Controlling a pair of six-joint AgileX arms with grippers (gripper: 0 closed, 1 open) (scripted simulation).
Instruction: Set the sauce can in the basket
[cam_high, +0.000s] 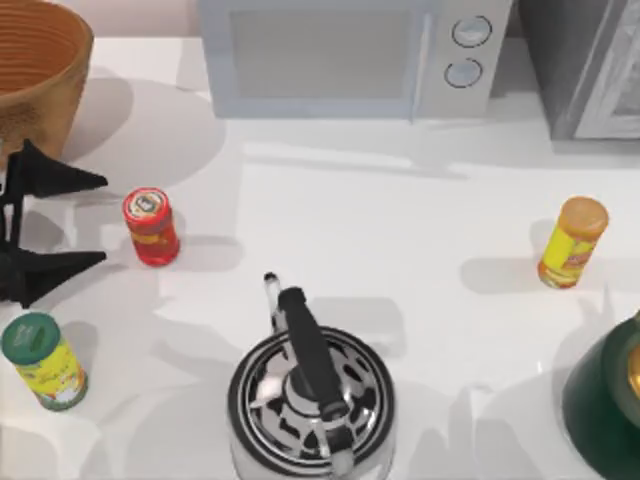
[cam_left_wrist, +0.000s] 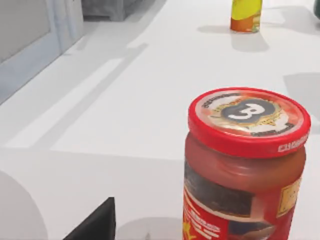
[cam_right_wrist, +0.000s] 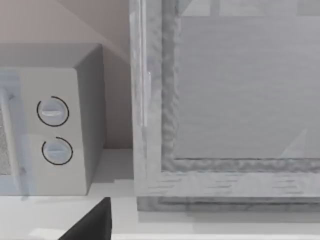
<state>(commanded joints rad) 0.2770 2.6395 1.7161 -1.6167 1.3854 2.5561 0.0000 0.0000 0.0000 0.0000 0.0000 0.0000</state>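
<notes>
Counting cans first: three on the white worktop (cam_high: 400, 230). One is the small red sauce can (cam_high: 151, 226) with a red-rimmed lid and a yellow-orange label band, one is a green-lidded yellow can (cam_high: 44, 361) down at about 8 o'clock, and one is an orange-lidded yellow can (cam_high: 572, 242) over at 3 o'clock. Also one big round woven tan wicker basket (cam_high: 40, 75) at 10 o'clock, one steel kettle with a black handle (cam_high: 310, 395) at 6 o'clock, one dark green bowl-like vessel (cam_high: 605, 400) at 4 o'clock, and one grey microwave (cam_high: 350, 55) at 12.

The sauce can stands upright at 9 o'clock, well apart from the basket. My left hand (cam_high: 85, 222) sits just beside it with its black fingers (cam_high: 55, 180) spread wide, not touching.

The left wrist view gets the can up close (cam_left_wrist: 245, 165): the lid has a round pale emblem with a dark centre. The right wrist view catches the microwave's two dials (cam_right_wrist: 53, 111). Can't tell how the right hand stands.
</notes>
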